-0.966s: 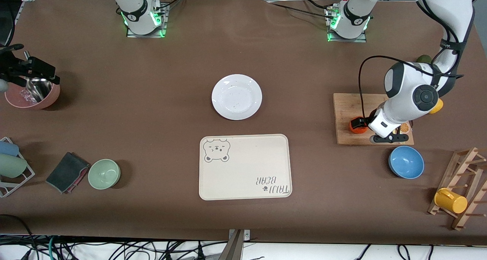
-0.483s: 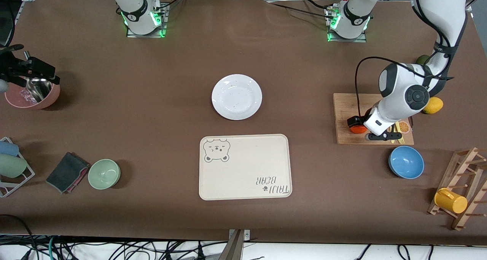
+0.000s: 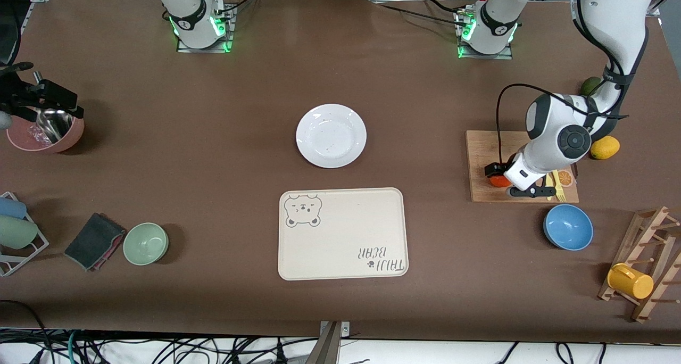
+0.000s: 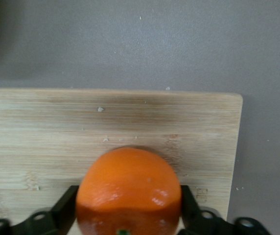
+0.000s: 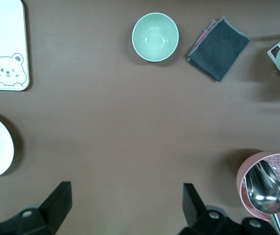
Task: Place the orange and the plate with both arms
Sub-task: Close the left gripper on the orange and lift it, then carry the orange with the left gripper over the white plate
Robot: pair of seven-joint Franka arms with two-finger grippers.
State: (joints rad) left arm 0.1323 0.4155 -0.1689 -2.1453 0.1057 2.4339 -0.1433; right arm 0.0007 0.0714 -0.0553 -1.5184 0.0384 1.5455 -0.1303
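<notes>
Now that my left gripper (image 4: 128,223) has come down on the wooden cutting board (image 4: 42,127) and pinches the orange (image 3: 498,180), I judge lifting comes next, while my right gripper (image 5: 125,203) waits spread, well apart from the white plate (image 3: 331,135).

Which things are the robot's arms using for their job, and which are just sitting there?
For the job: the orange on the wooden board, with the left gripper around it; the plate; the right gripper, waiting open.

Just lying about: bear tray, blue bowl, green bowl, pink bowl, grey cloth, yellow cup.
</notes>
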